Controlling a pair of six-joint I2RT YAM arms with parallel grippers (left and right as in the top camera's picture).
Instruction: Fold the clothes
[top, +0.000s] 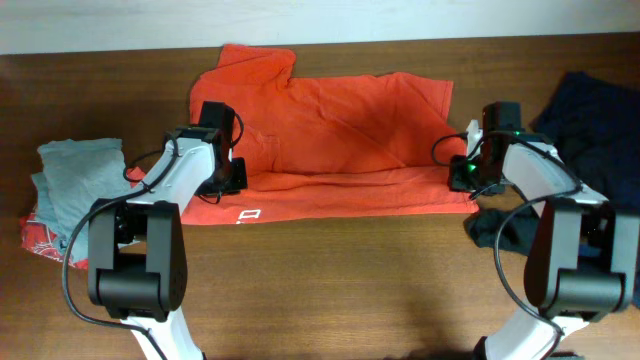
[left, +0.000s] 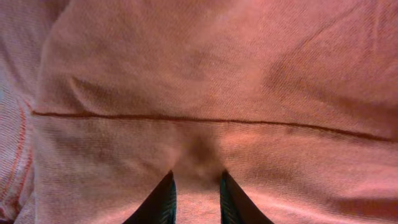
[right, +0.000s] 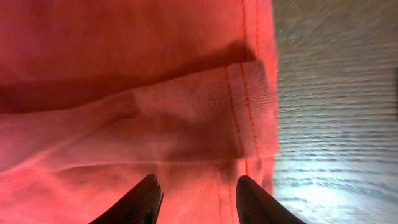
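Note:
The orange-red T-shirt (top: 340, 130) lies spread across the back middle of the table, its front strip showing a small white print (top: 248, 214). My left gripper (top: 232, 176) is down on the shirt's left edge. In the left wrist view its narrow-set tips (left: 196, 180) stand apart over the shirt cloth (left: 205, 74) just below a seam. My right gripper (top: 462, 176) is at the shirt's right edge. In the right wrist view it (right: 198, 183) stands part open, jaws apart over the stitched hem (right: 245, 112). A dark navy garment (top: 590, 110) lies at the far right.
A grey-green garment (top: 75, 180) sits piled at the left over a red patterned cloth (top: 40, 238). A small dark cloth (top: 495, 228) lies by the right arm's base. Bare brown table (top: 340, 290) stretches in front of the shirt.

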